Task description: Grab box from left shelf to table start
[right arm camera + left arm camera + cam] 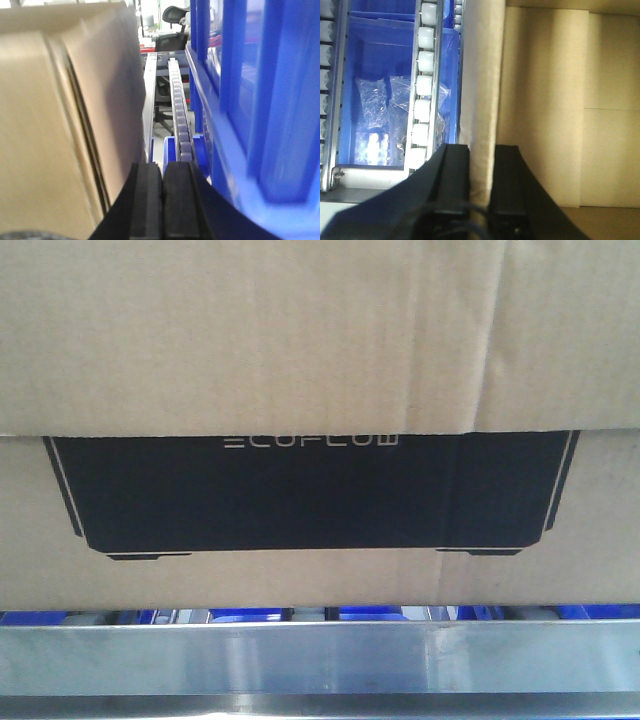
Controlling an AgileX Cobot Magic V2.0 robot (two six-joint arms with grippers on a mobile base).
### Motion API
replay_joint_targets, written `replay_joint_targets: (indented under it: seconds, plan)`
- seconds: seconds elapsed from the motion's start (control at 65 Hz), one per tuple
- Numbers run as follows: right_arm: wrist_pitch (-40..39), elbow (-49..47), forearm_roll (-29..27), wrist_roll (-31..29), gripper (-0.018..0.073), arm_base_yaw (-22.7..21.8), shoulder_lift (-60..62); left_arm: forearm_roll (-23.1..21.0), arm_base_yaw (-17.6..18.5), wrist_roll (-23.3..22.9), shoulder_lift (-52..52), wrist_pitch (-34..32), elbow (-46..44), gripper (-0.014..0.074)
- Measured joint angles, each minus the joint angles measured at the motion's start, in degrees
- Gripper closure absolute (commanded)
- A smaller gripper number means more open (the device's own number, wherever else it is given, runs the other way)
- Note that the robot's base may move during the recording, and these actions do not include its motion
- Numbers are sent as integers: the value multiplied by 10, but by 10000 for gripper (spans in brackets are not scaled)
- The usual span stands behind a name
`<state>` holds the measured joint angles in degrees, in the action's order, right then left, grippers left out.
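A: Where's the box?
B: Your large brown corrugated cardboard box [300, 340] with the black ECOFLOW panel is at the left shelf [250, 614], just above its shiny brushed-steel rail [150, 665].
A: Claws?
B: Your left claw [481, 148] grips the box's upright cardboard wall, one finger on each side. Your right claw [162, 167] is clenched on nothing, pads touching, with the box on one side and a bright blue plastic bin [235, 100] on the other.

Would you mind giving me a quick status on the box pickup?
Left gripper: jaws clamped on the box wall. Right gripper: jaws shut, empty, beside the box. Box above the left shelf rail. Tight: blue frame close beside right gripper.
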<state>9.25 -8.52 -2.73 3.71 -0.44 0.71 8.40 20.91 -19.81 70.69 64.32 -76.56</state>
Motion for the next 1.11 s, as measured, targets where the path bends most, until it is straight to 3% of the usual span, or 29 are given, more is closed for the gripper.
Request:
replay_joint_targets:
  seconds: [0.169, 0.277, 0.615, 0.723, 0.892, 1.107]
  plan:
    - [129, -105, 66, -1, 509, 0, 0, 0, 0, 0, 0, 0, 0, 699]
    - [155, -149, 92, -1, 509, 0, -5, 0, 0, 0, 0, 0, 0, 699]
    - [186, -252, 53, -2, 504, 0, -100, 0, 0, 0, 0, 0, 0, 699]
    - [202, -284, 50, -2, 413, 6, -151, -1, 0, 0, 0, 0, 0, 699]
    - [248, -347, 49, -2, 176, 48, -214, -1, 0, 0, 0, 1, -1, 699]
    - [330, -445, 47, 8, 120, 91, -314, -1, 0, 0, 0, 1, -1, 699]
